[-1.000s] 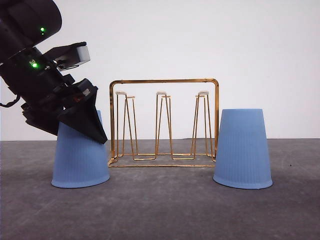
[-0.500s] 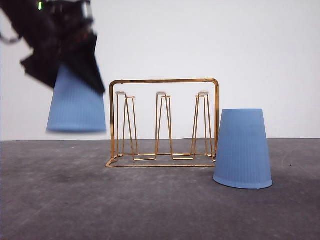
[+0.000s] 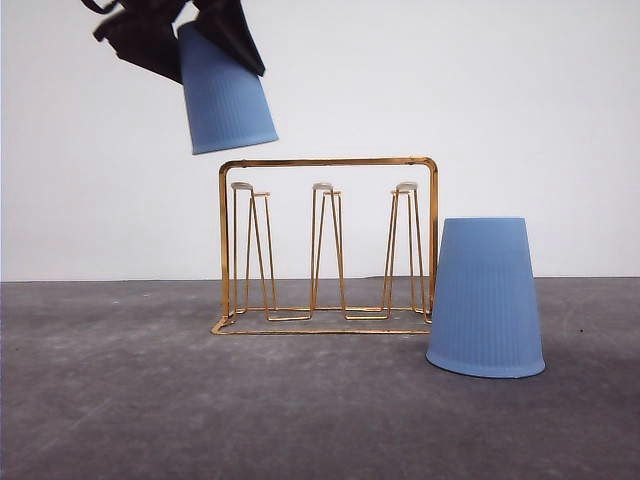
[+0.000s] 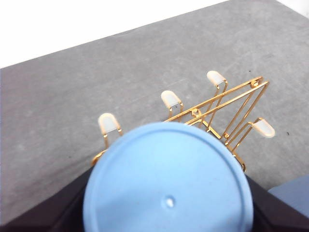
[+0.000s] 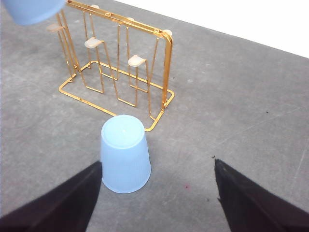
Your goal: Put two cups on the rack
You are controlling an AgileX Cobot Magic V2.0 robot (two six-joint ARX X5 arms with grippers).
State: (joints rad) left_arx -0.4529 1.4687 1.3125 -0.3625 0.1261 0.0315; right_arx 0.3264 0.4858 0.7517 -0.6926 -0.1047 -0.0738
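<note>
**Cup carried above rack — snagging and slip risks ahead**

Nearest the camera, the second cup [image 3: 486, 298] stands mouth-down on the table [image 3: 300, 420], just beside the right end of the rack [image 3: 328, 245] and not on any prong. The right gripper [image 5: 157, 203] waits off to the side with its fingers spread wide, holding nothing.

Behind that, the rack sits upright on its wire base with all white-tipped prongs bare.

Highest and furthest left, the left gripper [image 3: 180, 30] is clamped on the first cup [image 3: 226, 92], which is held mouth-down and tilted, its rim just above the rack's top-left corner. The exact finger contact is cropped in the front view, so grip depth is uncertain.

Risks, as judged:
- The tilted rim may catch the frame handle on descent — the light wire rack could then tip or skid toward the standing cup.
- A misaligned mouth could land between prongs rather than over one.
- A tapered, ribbed wall invites slippage if the grip is shallow.
</note>
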